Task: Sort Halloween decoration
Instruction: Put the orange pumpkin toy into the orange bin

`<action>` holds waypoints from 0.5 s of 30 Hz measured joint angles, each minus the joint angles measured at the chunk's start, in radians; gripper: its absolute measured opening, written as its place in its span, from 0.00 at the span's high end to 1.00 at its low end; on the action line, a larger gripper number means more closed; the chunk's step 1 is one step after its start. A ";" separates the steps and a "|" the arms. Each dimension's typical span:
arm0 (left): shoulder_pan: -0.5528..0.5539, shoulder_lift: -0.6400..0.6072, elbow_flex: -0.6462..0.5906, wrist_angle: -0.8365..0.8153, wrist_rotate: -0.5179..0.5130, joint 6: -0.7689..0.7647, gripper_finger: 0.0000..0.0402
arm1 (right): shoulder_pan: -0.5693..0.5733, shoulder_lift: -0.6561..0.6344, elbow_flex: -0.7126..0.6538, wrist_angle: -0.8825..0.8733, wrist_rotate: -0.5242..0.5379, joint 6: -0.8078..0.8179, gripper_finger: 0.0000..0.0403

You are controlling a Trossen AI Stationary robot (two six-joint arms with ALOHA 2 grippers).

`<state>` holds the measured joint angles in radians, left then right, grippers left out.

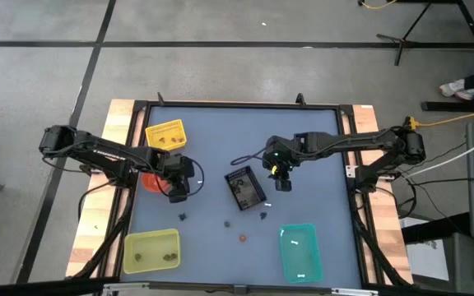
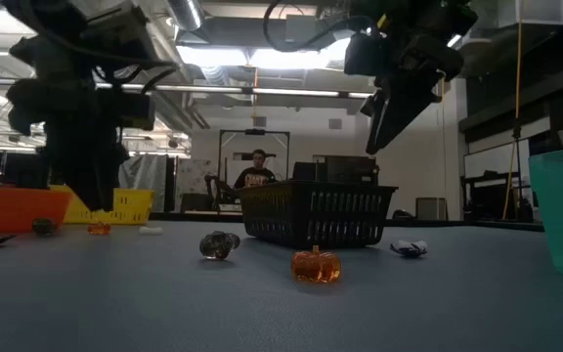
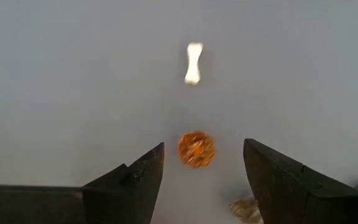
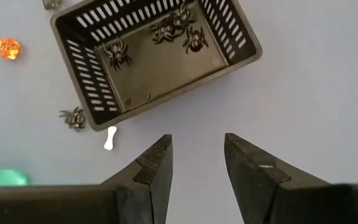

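Observation:
The Halloween decoration is a scatter of tiny trinkets on the blue-grey table. My left gripper (image 3: 203,143) is open and points steeply down over a small orange trinket (image 3: 196,150), one finger on each side and not touching it; the low view shows the same trinket (image 2: 98,229) under it. A white bone (image 3: 193,62) lies just past it. My right gripper (image 4: 197,137) hangs open and empty above the table, beside the black tray (image 4: 157,56), which holds dark spiders. A spider (image 4: 73,118), a white bone (image 4: 109,138) and an orange trinket (image 4: 8,48) lie outside the tray.
A yellow container (image 1: 164,136) stands far left, an orange one (image 1: 150,180) under my left arm, a yellow-green one (image 1: 151,251) near left and a teal one (image 1: 299,252) near right. Loose trinkets (image 1: 242,238) lie between them. A person (image 2: 255,176) sits beyond the table.

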<state>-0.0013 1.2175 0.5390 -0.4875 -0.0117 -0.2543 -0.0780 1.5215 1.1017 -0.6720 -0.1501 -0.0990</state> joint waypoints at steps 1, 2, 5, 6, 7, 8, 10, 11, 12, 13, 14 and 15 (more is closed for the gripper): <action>0.000 0.000 -0.012 0.011 -0.003 0.000 0.49 | 0.000 0.000 -0.006 0.013 0.000 0.000 0.64; 0.000 0.000 -0.022 0.026 -0.003 0.001 0.49 | 0.000 0.000 -0.009 0.021 0.000 0.000 0.64; 0.000 0.000 -0.051 0.071 -0.004 0.002 0.49 | 0.000 0.000 -0.011 0.049 0.000 0.001 0.64; 0.000 0.000 -0.062 0.085 -0.004 0.002 0.49 | 0.000 0.000 -0.011 0.050 0.000 0.001 0.64; 0.000 0.000 -0.074 0.101 -0.004 0.002 0.50 | 0.000 0.000 -0.011 0.052 0.000 0.001 0.64; 0.000 0.000 -0.083 0.112 -0.003 0.002 0.50 | 0.000 0.000 -0.012 0.056 0.000 0.001 0.64; 0.000 0.000 -0.100 0.131 -0.004 0.002 0.50 | -0.001 0.000 -0.012 0.068 0.000 0.001 0.64; 0.000 0.000 -0.107 0.139 -0.005 0.002 0.50 | -0.001 0.000 -0.012 0.074 0.000 0.001 0.64; 0.000 0.000 -0.114 0.149 -0.005 0.002 0.50 | -0.001 0.000 -0.012 0.081 0.000 0.001 0.64; 0.000 0.000 -0.118 0.162 -0.005 0.002 0.50 | -0.001 0.000 -0.012 0.086 0.000 0.001 0.64; 0.000 0.000 -0.122 0.175 -0.005 0.002 0.50 | -0.001 0.000 -0.012 0.090 0.000 0.001 0.64; 0.000 0.000 -0.126 0.185 -0.005 0.002 0.50 | -0.001 0.000 -0.012 0.093 0.000 0.001 0.64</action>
<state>-0.0013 1.2175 0.4126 -0.3024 -0.0169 -0.2520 -0.0788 1.5219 1.0901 -0.5786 -0.1499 -0.0978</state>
